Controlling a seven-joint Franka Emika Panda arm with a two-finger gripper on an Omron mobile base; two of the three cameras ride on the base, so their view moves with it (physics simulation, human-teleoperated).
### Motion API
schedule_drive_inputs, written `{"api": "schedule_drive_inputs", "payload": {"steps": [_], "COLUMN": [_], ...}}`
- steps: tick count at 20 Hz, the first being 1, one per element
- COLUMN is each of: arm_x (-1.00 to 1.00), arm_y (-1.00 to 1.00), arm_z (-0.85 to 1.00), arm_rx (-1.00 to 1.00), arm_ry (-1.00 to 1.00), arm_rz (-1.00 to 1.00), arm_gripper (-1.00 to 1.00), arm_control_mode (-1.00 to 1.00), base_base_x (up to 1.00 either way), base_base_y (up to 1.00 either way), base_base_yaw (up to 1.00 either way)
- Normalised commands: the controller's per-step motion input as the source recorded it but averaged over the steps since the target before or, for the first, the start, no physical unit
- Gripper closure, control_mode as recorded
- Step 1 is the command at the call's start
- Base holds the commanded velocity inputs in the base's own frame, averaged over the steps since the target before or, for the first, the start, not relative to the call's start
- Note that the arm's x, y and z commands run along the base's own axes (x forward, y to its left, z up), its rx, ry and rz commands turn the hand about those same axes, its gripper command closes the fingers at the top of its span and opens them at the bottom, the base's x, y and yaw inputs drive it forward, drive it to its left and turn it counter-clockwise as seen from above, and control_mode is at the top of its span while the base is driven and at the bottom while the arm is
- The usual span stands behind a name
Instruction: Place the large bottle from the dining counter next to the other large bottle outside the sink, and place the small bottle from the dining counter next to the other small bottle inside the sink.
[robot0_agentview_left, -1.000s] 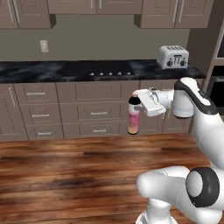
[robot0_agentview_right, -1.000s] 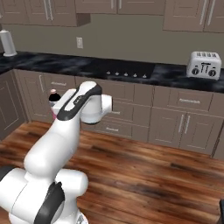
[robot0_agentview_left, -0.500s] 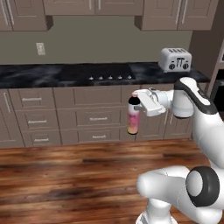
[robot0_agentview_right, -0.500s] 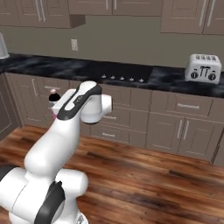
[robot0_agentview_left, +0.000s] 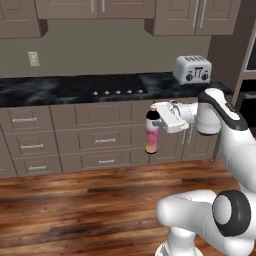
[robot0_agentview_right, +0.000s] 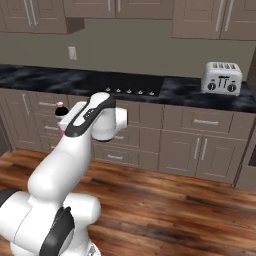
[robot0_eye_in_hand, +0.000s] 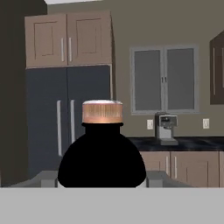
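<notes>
Bottle (robot0_agentview_left: 151, 134) is dark up top with a pink-to-yellow label and a coppery cap (robot0_eye_in_hand: 102, 111). Worktop (robot0_agentview_left: 75, 89) is black with grey marbling, cabinets (robot0_agentview_left: 95, 140) taupe, toaster (robot0_agentview_left: 192, 69) silver. Floor (robot0_agentview_left: 75, 210) is reddish-brown wood with darker streaks, fridge (robot0_eye_in_hand: 65, 118) dark grey.

I count one bottle (robot0_agentview_left: 152, 133) in the gripper (robot0_agentview_left: 159, 120), one toaster (robot0_agentview_left: 192, 69) on the worktop (robot0_agentview_left: 60, 90), three wall outlets (robot0_agentview_left: 33, 59), one coffee machine (robot0_eye_in_hand: 166, 127) and one dark fridge (robot0_eye_in_hand: 65, 118)
</notes>
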Motion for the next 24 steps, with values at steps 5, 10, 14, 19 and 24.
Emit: {"api": "schedule_drive_inputs", "payload": {"steps": [5,10,14,19,24], "arm_x": [0.00,0.00,0.00,0.00,0.00], "arm_y": [0.00,0.00,0.00,0.00,0.00], "arm_z": [0.00,0.00,0.00,0.00,0.00], "arm_rx": [0.00,0.00,0.00,0.00,0.00], "arm_ry": [0.00,0.00,0.00,0.00,0.00], "arm_rz": [0.00,0.00,0.00,0.00,0.00], "arm_gripper": [1.00,1.00,1.00,1.00,1.00], "arm_control_mode": [1.00,1.00,1.00,1.00,1.00], "base_base_x": [0.31,0.24,0.24,0.26,0.29], "base_base_y": [0.00,-0.06,-0.12,-0.06,0.00], "base_base_yaw": [-0.22,-0.28,-0.32,-0.36,-0.41]}}
